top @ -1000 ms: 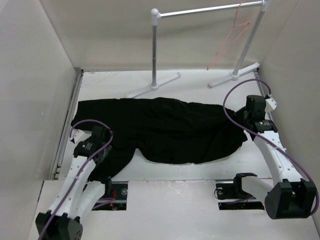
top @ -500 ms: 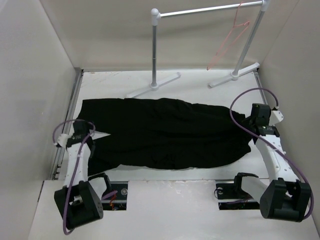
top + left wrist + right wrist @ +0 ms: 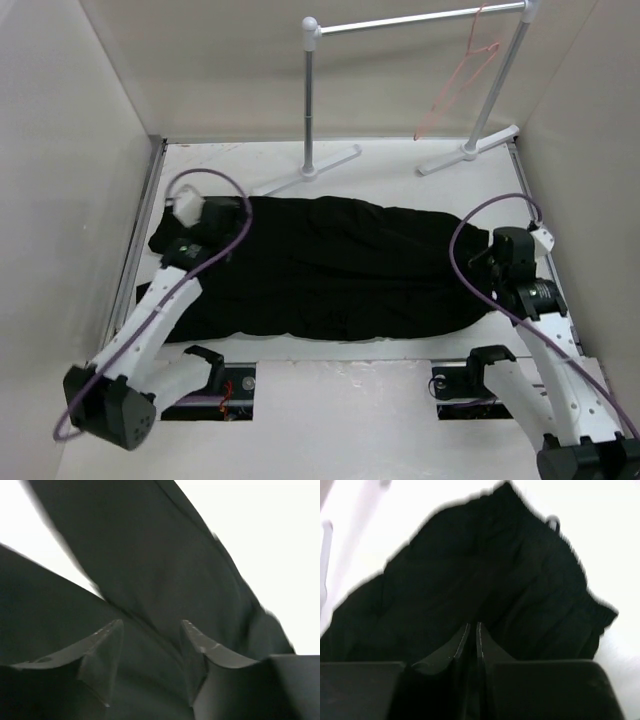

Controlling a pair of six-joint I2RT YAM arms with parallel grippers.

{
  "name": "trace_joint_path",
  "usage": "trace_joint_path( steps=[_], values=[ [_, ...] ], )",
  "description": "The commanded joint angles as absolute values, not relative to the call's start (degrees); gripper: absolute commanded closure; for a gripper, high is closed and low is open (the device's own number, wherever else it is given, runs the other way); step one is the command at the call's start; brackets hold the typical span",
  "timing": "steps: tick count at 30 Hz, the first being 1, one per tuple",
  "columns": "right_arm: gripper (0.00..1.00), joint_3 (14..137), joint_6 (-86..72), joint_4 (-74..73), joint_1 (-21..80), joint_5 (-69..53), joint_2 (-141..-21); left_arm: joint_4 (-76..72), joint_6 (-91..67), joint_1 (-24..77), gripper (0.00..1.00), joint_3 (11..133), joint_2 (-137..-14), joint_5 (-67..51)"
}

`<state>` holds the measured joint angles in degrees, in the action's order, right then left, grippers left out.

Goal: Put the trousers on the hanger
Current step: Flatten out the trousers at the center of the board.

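From above, the trousers [image 3: 330, 280] lie spread flat across the middle of the white surface [image 3: 400, 175]. They form a long plain black shape running from left to right, with soft creases and a ragged near edge. The hanger [image 3: 455, 85], a thin pink-red wire triangle, hangs well apart from them by its hook on the bar of the grey-white rack [image 3: 311, 100] at the far side. Its top is cut off by the frame edge. The left tool [image 3: 222, 217] sits over the far left end of the cloth and the right tool [image 3: 487, 260] at the right end. In this view both are dark against black fabric, so their fingers are hard to make out. In the left wrist view, the left tool [image 3: 150, 630] is released. Its 2 fingers stand clearly apart, with the trousers [image 3: 150, 565] filling the gap behind them as 2 broad black bands. The bright surface [image 3: 275, 555] beside them is blown out white, and the whole picture is blurred. In the right wrist view, the right tool [image 3: 471, 630] is clenched, with only a thin slit between its 2 fingers. I cannot tell whether any cloth is caught there. Beyond it the trousers [image 3: 485, 570] bunch in a black heap with a gathered edge at the right, its outline smeared against the pale surface [image 3: 600, 530].
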<state>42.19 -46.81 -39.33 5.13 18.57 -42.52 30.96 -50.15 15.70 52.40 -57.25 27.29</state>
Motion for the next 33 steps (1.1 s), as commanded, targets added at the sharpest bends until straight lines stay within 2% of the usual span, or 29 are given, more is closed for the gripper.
trace_joint_path(
  steps=[1,4,6,10,14,17,21,23,24,27,29,30,32,33],
  values=[
    [0.84,37.19,-51.49,-48.86,10.48,14.59,-39.3,26.12,-52.91,31.03,0.57,52.73,-63.26,28.21],
    [0.63,34.9,-57.11,-50.88,17.51,15.12,-38.76,21.55,-52.82,40.97,0.57,56.33,-70.29,27.25],
    [0.57,32.88,-61.77,-50.63,20.77,14.51,-40.33,19.17,-52.91,46.25,0.57,57.83,-74.77,26.28],
    [0.57,27.44,-68.28,-45.28,25.42,10.37,-46.21,15.74,-54.48,53.38,0.57,56.08,-79.71,25.4],
    [0.57,28.11,-70.84,-42.62,30.79,13.0,-54.73,13.11,-58.0,55.59,0.57,50.03,-82.26,24.61],
    [0.6,30.93,-70.93,-42.28,34.57,13.89,-59.84,11.08,-60.2,52.44,0.57,44.67,-83.93,22.16],
    [0.66,35.49,-70.41,-41.4,43.25,8.9,-65.03,10.46,-60.82,45.16,0.57,37.99,-81.93,21.0],
    [0.62,39.44,-68.48,-43.66,46.69,9.83,-64.52,10.98,-60.56,41.99,0.57,35.62,-79.91,21.09],
    [0.57,42.86,-66.55,-46.12,47.06,13.06,-63.03,11.33,-60.38,39.18,0.57,33.42,-77.8,20.92],
    [0.32,51.83,-58.3,-50.27,40.68,19.33,-59.51,13.61,-59.24,32.75,0.54,30.68,-71.48,20.22],
    [0.25,56.58,-49.88,-48.18,29.73,18.99,-57.84,15.2,-56.62,31.25,0.5,32.07,-66.73,19.17],
    [0.25,57.12,-48.01,-47.03,27.05,18.55,-57.75,15.47,-56.08,31.33,0.49,32.78,-66.01,18.99],
    [0.32,57.57,-42.47,-41.25,16.44,16.97,-58.62,16.52,-55.02,33.78,0.48,35.76,-64.34,18.55],
    [0.44,57.22,-40.54,-38.09,11.52,16.7,-60.19,16.78,-54.67,35.71,0.48,37.51,-64.07,18.54]
  ],
)
